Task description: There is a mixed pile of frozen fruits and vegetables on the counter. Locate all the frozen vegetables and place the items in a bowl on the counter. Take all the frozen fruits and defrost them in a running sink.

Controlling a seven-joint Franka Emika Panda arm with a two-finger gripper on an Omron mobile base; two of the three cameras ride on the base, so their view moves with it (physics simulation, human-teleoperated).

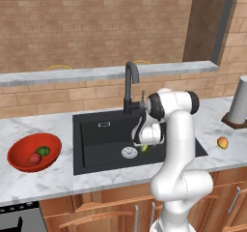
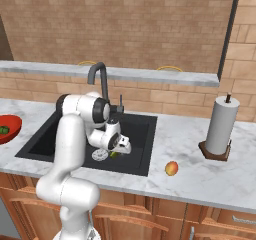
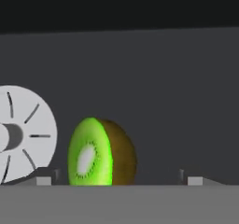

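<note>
Deep in the sink (image 1: 96,144), the gripper (image 3: 116,181) stands with fingers spread wide — the halved kiwi (image 3: 100,152) rests on the basin floor between them, nearer the left finger, beside the drain (image 3: 21,134). The 1 remaining fruit (image 2: 171,168) lies on the counter (image 2: 200,179) well to the right, the likely next reach.

Red bowl (image 1: 17,159) holds two vegetables (image 1: 38,155); orange-yellow fruit (image 1: 222,142) on counter (image 1: 58,178)

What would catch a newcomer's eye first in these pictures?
The white arm bends down into the matte black rectangular sink, its end effector low beside a bright green halved kiwi near the round silver drain. At the far left, a glossy red bowl holds two small pieces; an orange-yellow oval fruit waits on the marble counter.
</note>
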